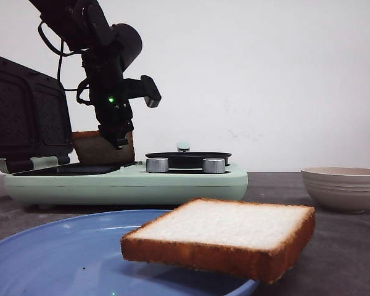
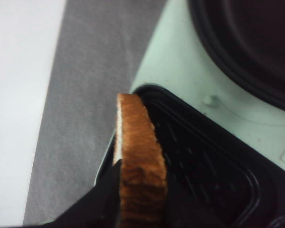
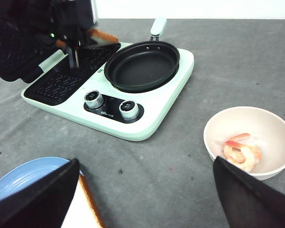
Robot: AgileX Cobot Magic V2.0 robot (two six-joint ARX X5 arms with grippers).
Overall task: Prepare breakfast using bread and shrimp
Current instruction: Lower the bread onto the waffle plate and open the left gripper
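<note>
- The left gripper (image 1: 119,137) hangs over the open grill side of a mint-green breakfast maker (image 1: 129,182), its dark fingers (image 2: 102,199) closed on a slice of bread (image 2: 140,161) held on edge, brown crust facing out.
- Directly under that held slice lies the black ribbed grill plate (image 2: 204,166); the bread's lower edge is close to the plate's back rim, though whether it touches cannot be told.
- Beside the left gripper, on the side away from the pan, the hinged grill lid (image 1: 26,117) stands raised and tilted back.
- On the gripper's other side sits the round black frying pan (image 3: 141,65) on the same appliance, with two silver knobs (image 3: 94,99) on the front edge below it.
- The right gripper (image 3: 145,194) hovers well apart from the appliance, its two dark fingers (image 3: 40,199) spread wide with nothing between them.
- Just under the right gripper's one finger is a blue plate (image 1: 55,259) carrying the second slice of bread (image 1: 225,237), which lies flat and overhangs the plate's rim.
- Near the other finger stands a beige ribbed bowl (image 3: 270,128) on the grey table (image 3: 180,161), holding the shrimp (image 3: 241,153), curled and orange-pink.
</note>
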